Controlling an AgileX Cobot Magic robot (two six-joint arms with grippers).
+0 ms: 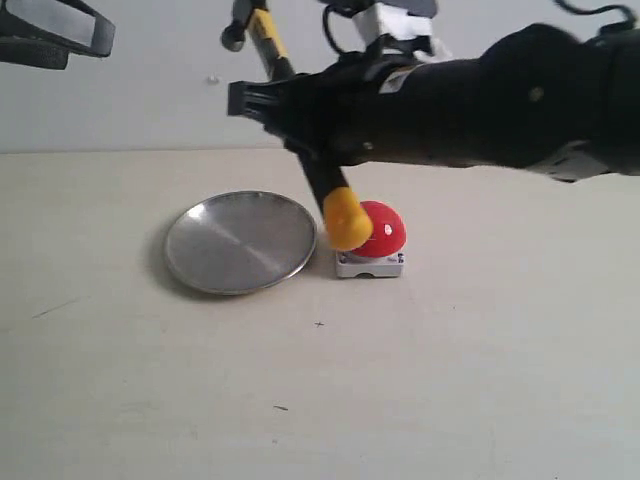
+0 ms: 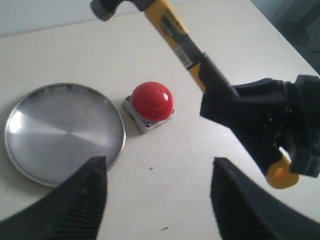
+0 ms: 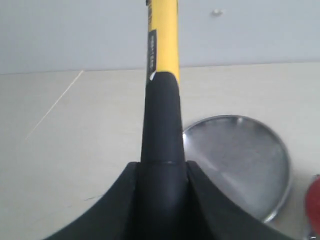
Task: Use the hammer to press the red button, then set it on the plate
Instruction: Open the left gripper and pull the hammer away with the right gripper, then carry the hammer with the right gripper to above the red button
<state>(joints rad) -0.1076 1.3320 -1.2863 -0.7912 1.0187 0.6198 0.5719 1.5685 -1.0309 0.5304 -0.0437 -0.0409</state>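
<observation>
My right gripper (image 1: 298, 112) reaches across from the right and is shut on the black handle of the hammer (image 1: 270, 45). The hammer is tilted, dark head up at the back, yellow end (image 1: 347, 220) hanging low. In the exterior view that end overlaps the left side of the red button (image 1: 385, 230). In the left wrist view the hammer (image 2: 175, 35) hangs in the air, its end well away from the red button (image 2: 152, 101). The silver plate (image 1: 240, 242) lies just left of the button. My left gripper (image 2: 157, 197) hovers open and empty, high at the left.
The beige table (image 1: 450, 380) carries only the plate (image 2: 62, 132) and the button. A pale wall (image 1: 150, 90) stands behind. My right arm (image 1: 520, 95) spans the upper right. The right wrist view shows the handle (image 3: 162, 125) between the jaws and the plate (image 3: 240, 165) below.
</observation>
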